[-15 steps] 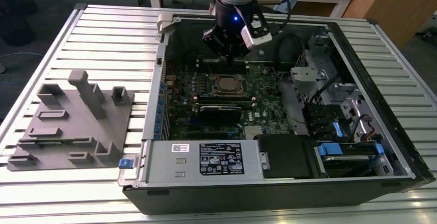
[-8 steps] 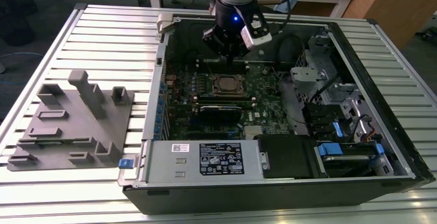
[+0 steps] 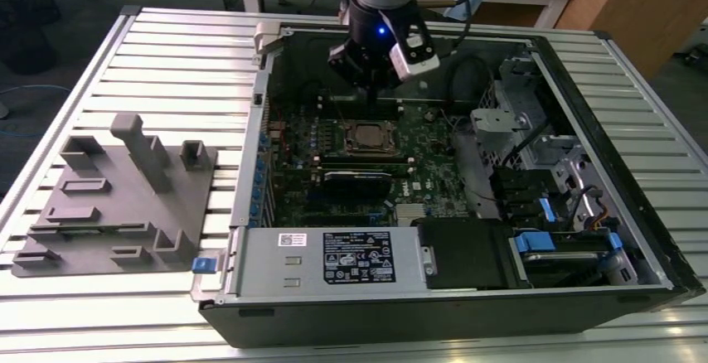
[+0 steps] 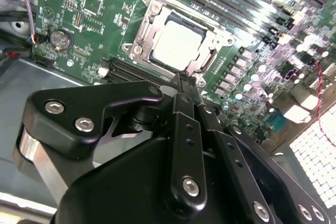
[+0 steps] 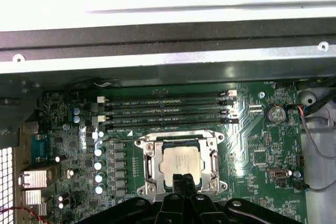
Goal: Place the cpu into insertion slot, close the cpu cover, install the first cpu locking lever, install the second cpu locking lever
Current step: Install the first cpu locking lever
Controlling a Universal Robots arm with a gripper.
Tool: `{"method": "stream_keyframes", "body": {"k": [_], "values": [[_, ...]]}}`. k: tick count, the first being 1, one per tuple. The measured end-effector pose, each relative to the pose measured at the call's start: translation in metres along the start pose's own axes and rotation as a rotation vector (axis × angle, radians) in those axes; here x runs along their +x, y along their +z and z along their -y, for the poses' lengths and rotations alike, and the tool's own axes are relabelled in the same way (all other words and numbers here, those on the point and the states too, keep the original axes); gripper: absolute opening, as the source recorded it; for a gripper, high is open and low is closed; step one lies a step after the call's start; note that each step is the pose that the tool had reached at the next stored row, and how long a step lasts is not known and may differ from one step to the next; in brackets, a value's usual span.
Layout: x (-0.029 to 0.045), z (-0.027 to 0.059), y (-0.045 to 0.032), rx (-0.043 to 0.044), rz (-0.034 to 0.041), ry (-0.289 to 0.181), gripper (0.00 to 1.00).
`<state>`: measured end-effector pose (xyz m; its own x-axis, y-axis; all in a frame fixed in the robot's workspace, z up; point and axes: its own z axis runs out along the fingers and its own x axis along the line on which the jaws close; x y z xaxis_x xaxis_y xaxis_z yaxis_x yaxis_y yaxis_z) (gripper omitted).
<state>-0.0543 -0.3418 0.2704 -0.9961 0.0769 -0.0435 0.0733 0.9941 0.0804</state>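
In the upper middle of the exterior view, the black two-finger gripper (image 3: 370, 96) hangs inside the open black computer case (image 3: 443, 326). It is just above the insertion slot (image 3: 347, 137), a small square socket with a silvery rim on the green circuit board (image 3: 293, 172).

In the first wrist view the cpu (image 5: 178, 162), a flat pale silvery-grey square chip, lies in this socket. The cpu cover (image 5: 148, 163), a thin silvery frame plate with a square window, seems to lie down around it. The claw is together and holds nothing, and its tip is over the edge of the frame. I cannot tell whether the locking levers are hooked.

The risk, in my judgement, is that a tip coming down slightly off line slips on the smooth metal. It could then scratch the chip or strike the long black memory slots (image 5: 168, 111) beside the socket. If the chip does not sit flat, pressure on the frame could bend the contacts below.
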Motion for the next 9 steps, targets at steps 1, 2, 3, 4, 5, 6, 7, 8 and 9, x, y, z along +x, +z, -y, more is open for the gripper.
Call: {"method": "stream_keyframes", "body": {"k": [1, 2, 3, 4, 5, 6, 7, 8, 9], "values": [[0.0, 0.0, 0.0, -0.0058, -0.0005, 0.0, 0.11], [0.0, 0.0001, 0.0, -0.0114, -0.0008, 0.001, 0.11], [0.0, 0.0001, 0.0, -0.0169, -0.0012, 0.001, 0.11], [0.0, 0.0002, -0.0001, -0.0219, -0.0016, 0.001, 0.11], [0.0, 0.0003, -0.0001, -0.0265, -0.0019, 0.001, 0.11], [0.0, 0.0003, 0.0, -0.0314, -0.0022, 0.002, 0.11], [0.0, 0.0004, 0.0, -0.0357, -0.0025, 0.002, 0.11], [0.0, 0.0004, -0.0001, -0.0397, -0.0029, 0.002, 0.11], [0.0, 0.0005, -0.0001, -0.0432, -0.0031, 0.002, 0.11]]}}
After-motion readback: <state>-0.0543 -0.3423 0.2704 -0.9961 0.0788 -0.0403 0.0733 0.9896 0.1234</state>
